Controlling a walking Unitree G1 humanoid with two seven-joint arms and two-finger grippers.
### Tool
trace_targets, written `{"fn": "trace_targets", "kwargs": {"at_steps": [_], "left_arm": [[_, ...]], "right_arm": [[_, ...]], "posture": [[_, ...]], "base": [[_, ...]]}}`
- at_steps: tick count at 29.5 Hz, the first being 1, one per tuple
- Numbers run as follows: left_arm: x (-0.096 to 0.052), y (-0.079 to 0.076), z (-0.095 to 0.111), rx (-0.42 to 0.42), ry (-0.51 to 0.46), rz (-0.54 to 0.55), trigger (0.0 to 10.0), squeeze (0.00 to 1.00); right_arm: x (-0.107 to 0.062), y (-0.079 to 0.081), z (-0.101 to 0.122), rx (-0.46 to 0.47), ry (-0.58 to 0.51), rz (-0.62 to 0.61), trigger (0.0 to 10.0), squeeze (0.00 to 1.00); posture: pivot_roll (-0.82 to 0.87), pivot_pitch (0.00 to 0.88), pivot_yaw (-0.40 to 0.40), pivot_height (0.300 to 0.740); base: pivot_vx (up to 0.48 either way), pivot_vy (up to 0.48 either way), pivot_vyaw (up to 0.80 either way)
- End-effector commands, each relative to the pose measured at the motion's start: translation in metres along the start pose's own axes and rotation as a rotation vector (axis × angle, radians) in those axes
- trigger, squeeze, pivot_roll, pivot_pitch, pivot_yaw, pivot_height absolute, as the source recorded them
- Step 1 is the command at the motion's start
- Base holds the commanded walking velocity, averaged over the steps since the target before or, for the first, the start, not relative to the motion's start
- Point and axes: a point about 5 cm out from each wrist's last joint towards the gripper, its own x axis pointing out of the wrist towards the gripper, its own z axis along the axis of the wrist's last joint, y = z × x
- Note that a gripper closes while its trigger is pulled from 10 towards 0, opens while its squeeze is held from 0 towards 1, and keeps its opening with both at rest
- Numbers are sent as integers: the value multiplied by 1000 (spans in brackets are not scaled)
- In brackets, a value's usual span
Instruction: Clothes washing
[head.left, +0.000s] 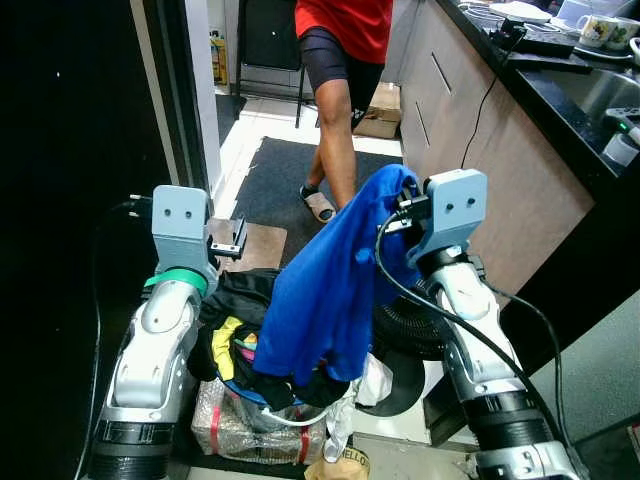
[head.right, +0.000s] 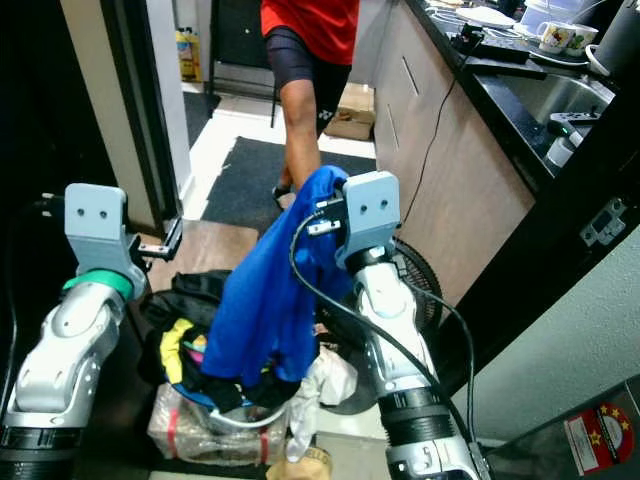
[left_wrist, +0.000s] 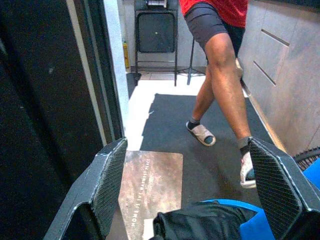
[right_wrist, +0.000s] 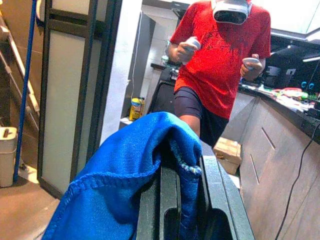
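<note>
Blue garment (head.left: 330, 290) hangs mid-frame, pinched in the right gripper (right_wrist: 182, 200) fingers, above the laundry basket (head.left: 255, 395) at lower centre. Left gripper (left_wrist: 190, 185) fingers spread wide, holding nothing. Person (head.left: 340, 60) stands at the top.

You are working in a home kitchen: a dark bench (head.left: 560, 110) is carrying mugs (head.left: 603, 30) beside a steel sink (head.left: 612, 92), wood-fronted cabinets (head.left: 470, 160) are running along a tiled floor (head.left: 262, 112), and a dark mat (head.left: 290, 180) is lying there.
</note>
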Motion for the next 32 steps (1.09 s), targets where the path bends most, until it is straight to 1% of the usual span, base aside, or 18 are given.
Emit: {"fn": "trace_targets", "kwargs": {"at_steps": [1, 4, 14, 20, 29, 32], "left_arm": [[1, -3, -3, 6, 9, -4, 10000, 0], [3, -2, -1, 5, 1, -3, 10000, 0], [3, 0, -2, 8, -4, 7, 10000, 0], [3, 0, -2, 8, -5, 8, 10000, 0], [-2, -3, -7, 3, 13, 4, 10000, 0], [-3, -5, -7, 0, 16, -2, 10000, 0]], "right_arm": [[0, -3, 2, 2, -18, -9, 10000, 0], [0, -3, 0, 2, -13, -8, 10000, 0], [7, -1, 1, 3, -30, -2, 10000, 0], [7, -1, 0, 4, -30, 0, 10000, 0], [-1, 3, -5, 5, -7, 14, 10000, 0], [-4, 2, -6, 1, 3, 13, 10000, 0]], "posture": [[158, 0, -68, 740], [161, 0, -71, 740], [172, 0, -82, 740], [171, 0, -81, 740], [157, 0, -81, 740], [163, 23, -79, 740]], "base": [[0, 0, 0], [0, 0, 0], [0, 0, 0], [0, 0, 0], [0, 0, 0], [0, 0, 0]]}}
